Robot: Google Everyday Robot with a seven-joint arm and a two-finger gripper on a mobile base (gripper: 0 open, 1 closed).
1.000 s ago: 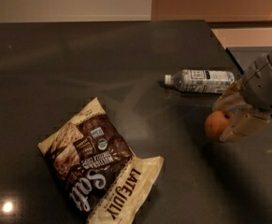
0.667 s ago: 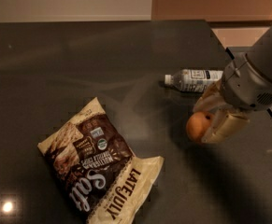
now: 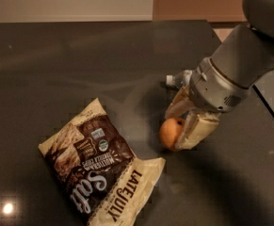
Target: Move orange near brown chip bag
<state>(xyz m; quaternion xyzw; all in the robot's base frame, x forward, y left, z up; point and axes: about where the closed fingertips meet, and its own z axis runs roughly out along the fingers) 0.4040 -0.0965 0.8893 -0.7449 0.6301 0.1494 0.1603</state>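
Pinching the orange [image 3: 168, 133] between two cream fingers [image 3: 197, 130], one laid over its upper side, the other pressed along its right and lower side. Closed firmly on the fruit, with the gripper [image 3: 173, 132] set low over the dark counter [image 3: 56, 69], a little right of centre. Cannot tell whether resting the orange on the counter or holding it just above. Reaching in from the upper right on a thick grey arm [image 3: 242, 60], slanted down and leftward, ending in a paler grey wrist collar directly behind the fingers. Aiming the fingertips down-left, toward the brown chip bag [image 3: 99, 168]. Lying flat at lower left, crinkled, turned at an angle with "Salt" and "LATE JULY" running toward the bottom edge. Near the orange at its right-hand corner, yet apart from it, with a strip of bare counter between. Half hiding a clear water bottle [image 3: 176, 80] behind the wrist, only its cap end showing, just above the gripper.
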